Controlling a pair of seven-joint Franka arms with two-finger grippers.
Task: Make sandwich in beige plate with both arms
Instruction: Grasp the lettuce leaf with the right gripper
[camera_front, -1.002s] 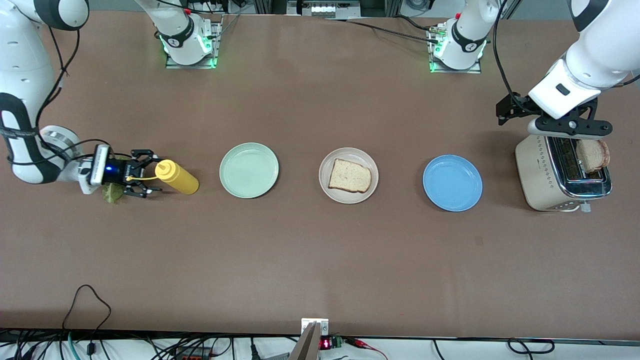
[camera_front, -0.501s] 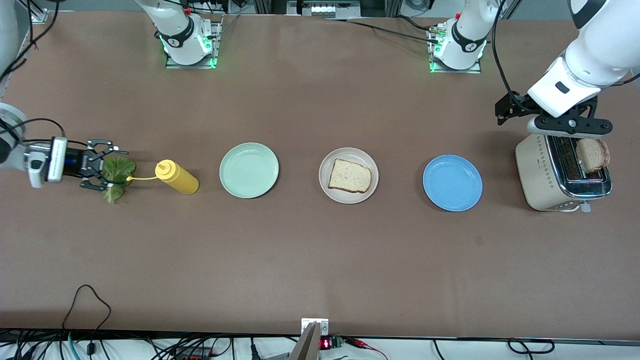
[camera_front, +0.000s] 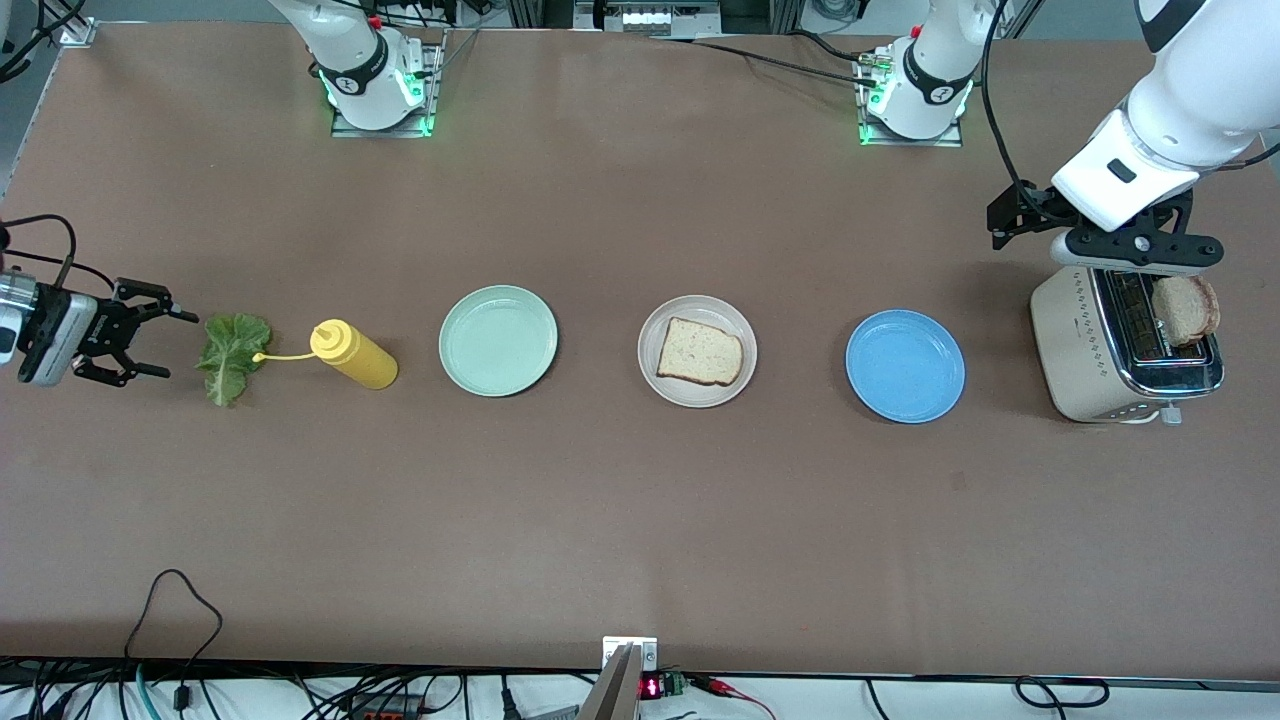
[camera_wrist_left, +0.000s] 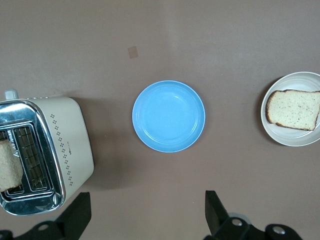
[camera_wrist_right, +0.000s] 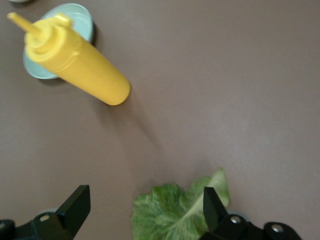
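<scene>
Front view, right gripper (camera_front: 150, 343): held well above the table at the right arm's end, fingers spread and empty, just beside the lettuce leaf (camera_front: 232, 356) but not touching it.
Front view, left gripper (camera_front: 1137, 247): parked over the toaster (camera_front: 1085, 350); whether it's open can't be made out here.
Front view, task stuff: one bread slice (camera_front: 700, 352) is laid in the beige plate (camera_front: 664, 384); a second slice (camera_front: 1186, 308) is stuck in the toaster slot, only its top seen.
Front view, change: half a second ago the right gripper was over the lettuce; now it's been pulled away.
Left wrist view: fingers (camera_wrist_left: 213, 208) are seen spread wide, nothing held; toaster (camera_wrist_left: 70, 140) cut off at the edge, blue plate (camera_wrist_left: 168, 116) beside it.
Right wrist view: fingers (camera_wrist_right: 211, 205) spread, lettuce (camera_wrist_right: 175, 210) partly cut off; yellow bottle (camera_wrist_right: 80, 62) is near the lettuce, hiding part of the mint-green plate (camera_wrist_right: 85, 20).
</scene>
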